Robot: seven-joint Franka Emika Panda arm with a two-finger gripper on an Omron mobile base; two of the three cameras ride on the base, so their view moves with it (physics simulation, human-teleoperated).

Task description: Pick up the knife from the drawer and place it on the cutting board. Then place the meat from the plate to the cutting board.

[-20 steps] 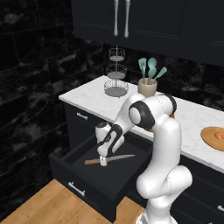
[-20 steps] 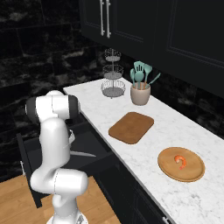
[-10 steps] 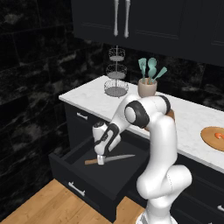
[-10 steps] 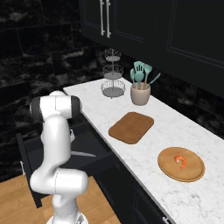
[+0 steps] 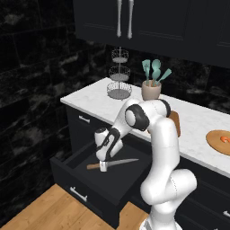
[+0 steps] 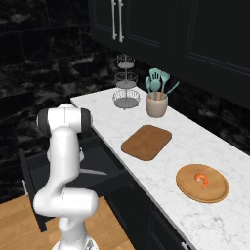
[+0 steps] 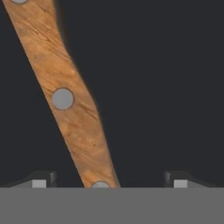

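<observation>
Reaching down into the open drawer (image 5: 67, 167), the white arm holds its gripper (image 5: 103, 166) right over the wooden handle of the knife (image 5: 117, 162), which lies flat on the dark drawer floor with its grey blade pointing toward the cabinet side. From the hand view the handle (image 7: 70, 100) runs slantwise between the two dark fingertips (image 7: 41, 180) (one at each bottom corner), with clear dark gaps on both sides, so the jaws stand wide apart and grip nothing; whether they reach the drawer floor cannot be told. One grey rivet shows plainly on the wood, with another at each end of the visible stretch.

In the right base view the blade tip (image 6: 95, 172) pokes out from behind the arm, inside the drawer (image 6: 29, 173).

Up on the white marble counter (image 6: 166, 161) the cutting board (image 6: 146, 141) lies bare, a brown rectangle with rounded corners. Farther along the counter, apart from the board, sits the round tan plate (image 6: 215, 190) with the small red-orange meat (image 6: 201, 180) on it, near its middle. Behind the board stands a beige crock (image 6: 156, 105) holding teal spatulas (image 6: 156, 83), and beside it a three-tier wire stand (image 6: 126, 83) near the wall.

From the left base view the plate (image 5: 215, 141) sits at the far right edge of the counter, and the board (image 5: 174, 123) is mostly hidden behind the arm's upper link
</observation>
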